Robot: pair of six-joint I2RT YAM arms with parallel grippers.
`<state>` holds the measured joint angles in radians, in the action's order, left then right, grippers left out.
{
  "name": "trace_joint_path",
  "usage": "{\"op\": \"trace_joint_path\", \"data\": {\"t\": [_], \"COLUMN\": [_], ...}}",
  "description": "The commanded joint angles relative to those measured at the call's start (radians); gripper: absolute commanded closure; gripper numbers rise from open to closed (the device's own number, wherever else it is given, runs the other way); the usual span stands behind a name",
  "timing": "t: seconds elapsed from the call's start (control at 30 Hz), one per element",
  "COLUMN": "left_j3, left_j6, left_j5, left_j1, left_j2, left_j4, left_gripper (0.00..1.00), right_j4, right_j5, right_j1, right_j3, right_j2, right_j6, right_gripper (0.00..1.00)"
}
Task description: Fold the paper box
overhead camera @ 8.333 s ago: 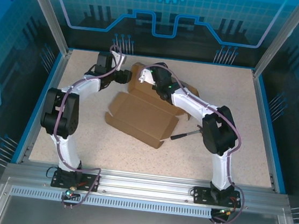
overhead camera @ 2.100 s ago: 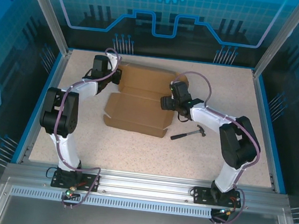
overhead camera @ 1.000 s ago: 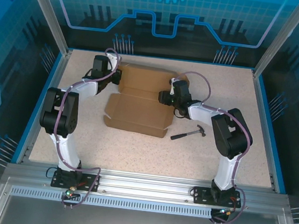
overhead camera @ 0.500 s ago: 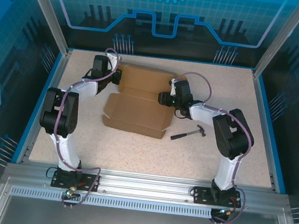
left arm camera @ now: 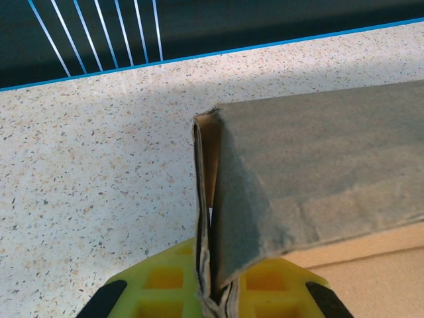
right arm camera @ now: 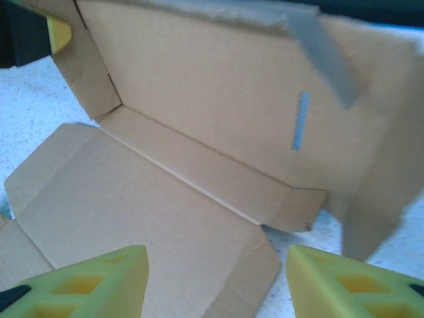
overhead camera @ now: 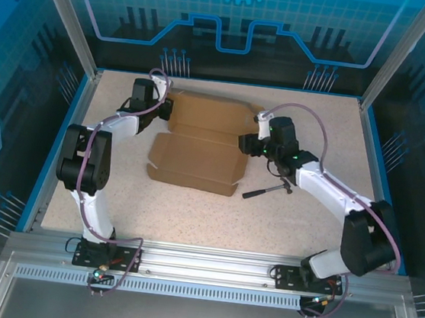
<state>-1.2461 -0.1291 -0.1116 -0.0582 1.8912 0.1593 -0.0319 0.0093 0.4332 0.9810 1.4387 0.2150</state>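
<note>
Two panels of the paper box [overhead camera: 197, 157] are spread; left gripper [left arm camera: 212, 281] pinches its flap, right gripper [right arm camera: 215, 268] gapes wide.

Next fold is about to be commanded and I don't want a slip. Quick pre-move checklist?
1. Left gripper grip on paper box corner flap: ok, shut on doubled cardboard.
2. Right gripper free: ok, open, nothing in it.
3. Box base flat on table: not ok, far panel tilted up.
4. Near panel and flaps folded: not ok, lying open.
5. Hammer clear of box: cannot tell, its handle end lies close to the near right corner.
</note>
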Motion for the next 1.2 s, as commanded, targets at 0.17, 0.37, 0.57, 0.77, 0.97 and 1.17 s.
{"op": "trace_joint_path", "data": {"t": [0.17, 0.37, 0.57, 0.77, 0.97, 1.17], "left_j3": [-0.007, -0.007, -0.007, -0.01, -0.012, -0.014], "left_j6": [0.02, 0.02, 0.023, 0.022, 0.021, 0.023], "left_j5": [-0.018, -0.018, -0.025, -0.026, -0.028, -0.033], "left_j1": [0.002, 0.003, 0.002, 0.003, 0.001, 0.001], "left_j2": [-0.044, -0.049, -0.046, -0.047, -0.044, -0.044], "left_j4": [-0.017, -0.018, -0.019, -0.023, -0.026, -0.027], "left_gripper": [1.0, 1.0, 1.0, 1.0, 1.0, 1.0], "right_j4": [-0.03, -0.076, -0.092, -0.084, -0.08, -0.102], "right_j5": [-0.097, -0.163, -0.308, -0.358, -0.368, -0.405], "right_j1": [-0.251, -0.322, -0.315, -0.267, -0.231, -0.224], "right_j3": [-0.009, 0.101, 0.202, 0.218, 0.213, 0.253], "right_j2": [0.0, 0.172, 0.315, 0.354, 0.348, 0.374], "right_j6": [0.004, 0.014, -0.005, -0.021, -0.045, -0.093], "right_gripper": [0.51, 0.61, 0.66, 0.6, 0.52, 0.48]}}
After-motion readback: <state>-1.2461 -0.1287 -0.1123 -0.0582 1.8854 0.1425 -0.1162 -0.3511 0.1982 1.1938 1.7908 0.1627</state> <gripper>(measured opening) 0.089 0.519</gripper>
